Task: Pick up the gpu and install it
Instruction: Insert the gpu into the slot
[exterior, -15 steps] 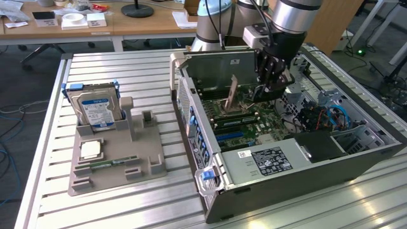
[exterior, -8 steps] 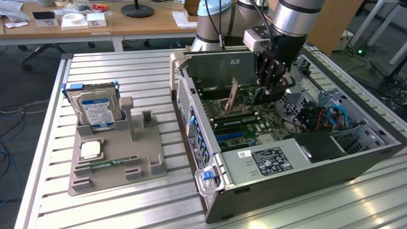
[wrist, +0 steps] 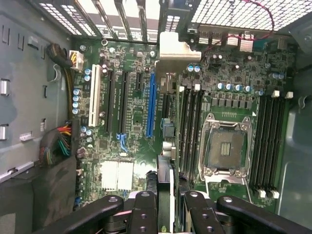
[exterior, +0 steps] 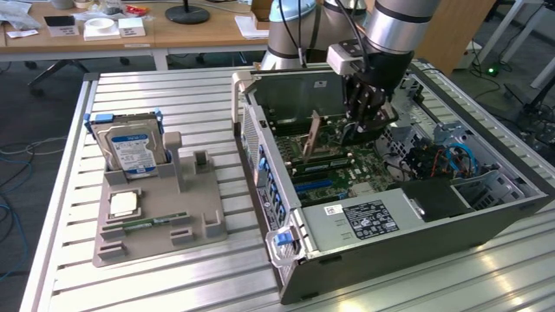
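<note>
The gripper (wrist: 168, 200) is pinching its black fingers (wrist: 145, 209) narrowly on the gpu (wrist: 166, 175), which is hanging edge-on between them so that its lower edge is facing the motherboard (wrist: 131, 122). The card is lining up just beside the long blue slot (wrist: 152, 105), with its silver bracket (wrist: 178, 48) pointing toward the rear slot covers (wrist: 122, 14). In the exterior view, upper right of centre, the arm (exterior: 390, 26) is reaching down into the open computer case (exterior: 390, 260), well apart from the hard drive (exterior: 130, 153) at the exterior view's left.
</note>
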Available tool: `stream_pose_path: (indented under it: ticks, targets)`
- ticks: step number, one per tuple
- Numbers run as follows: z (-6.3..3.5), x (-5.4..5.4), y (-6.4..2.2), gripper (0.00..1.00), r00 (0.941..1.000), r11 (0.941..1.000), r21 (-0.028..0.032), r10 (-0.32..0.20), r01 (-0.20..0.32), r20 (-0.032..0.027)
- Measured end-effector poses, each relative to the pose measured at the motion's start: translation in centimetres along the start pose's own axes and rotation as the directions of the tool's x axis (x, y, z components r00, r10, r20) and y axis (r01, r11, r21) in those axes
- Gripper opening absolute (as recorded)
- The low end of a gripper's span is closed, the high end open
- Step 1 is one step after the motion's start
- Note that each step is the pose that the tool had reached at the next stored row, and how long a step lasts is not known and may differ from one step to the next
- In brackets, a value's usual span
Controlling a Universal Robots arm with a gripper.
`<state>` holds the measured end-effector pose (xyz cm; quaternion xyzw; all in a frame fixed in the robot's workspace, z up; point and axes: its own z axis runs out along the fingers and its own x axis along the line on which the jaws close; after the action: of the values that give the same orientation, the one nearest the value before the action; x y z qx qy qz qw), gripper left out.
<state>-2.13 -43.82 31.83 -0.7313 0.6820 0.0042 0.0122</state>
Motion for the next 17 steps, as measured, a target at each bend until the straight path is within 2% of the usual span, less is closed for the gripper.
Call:
stream_pose_path:
  ticks: [17]
  targets:
    - [0.65, 0.40, 0.52, 0.26, 0.9981, 0.9981, 0.0014, 0.062, -0.062, -0.0009]
